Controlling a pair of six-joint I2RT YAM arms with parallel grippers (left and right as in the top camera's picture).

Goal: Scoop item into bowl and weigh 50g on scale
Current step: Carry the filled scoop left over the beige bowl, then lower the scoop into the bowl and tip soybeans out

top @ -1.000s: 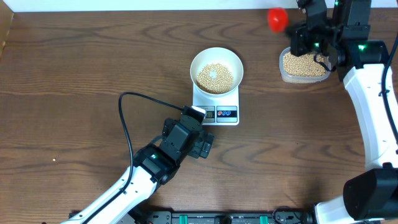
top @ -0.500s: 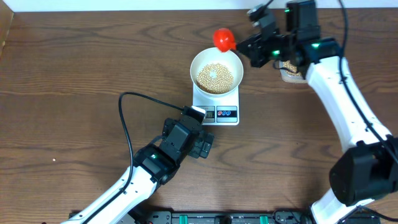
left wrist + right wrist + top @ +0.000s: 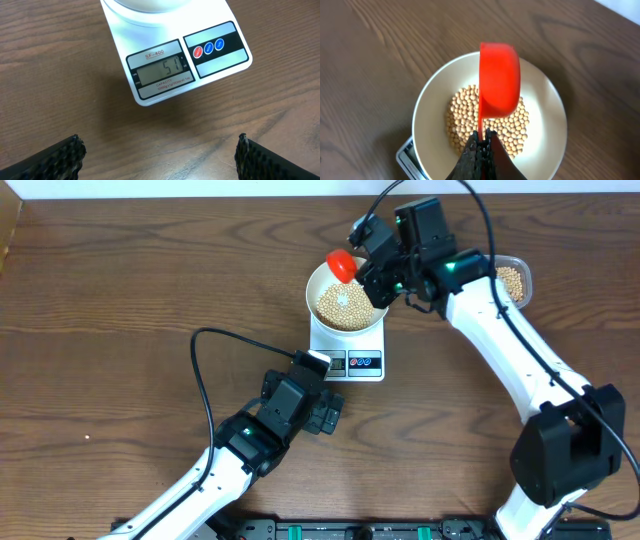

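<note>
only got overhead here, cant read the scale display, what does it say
Observer: The scale display appears to read 51 in the left wrist view.
Operator: is the scoop over the bowl or beside it
Observer: Over it. In the right wrist view the red scoop hangs above the beans inside the white bowl.
Operator: right gripper holding it properly
Observer: The right gripper is shut on the scoop's thin handle.
Operator: left one
Observer: The left gripper is open, holding nothing, just short of the scale.
</note>
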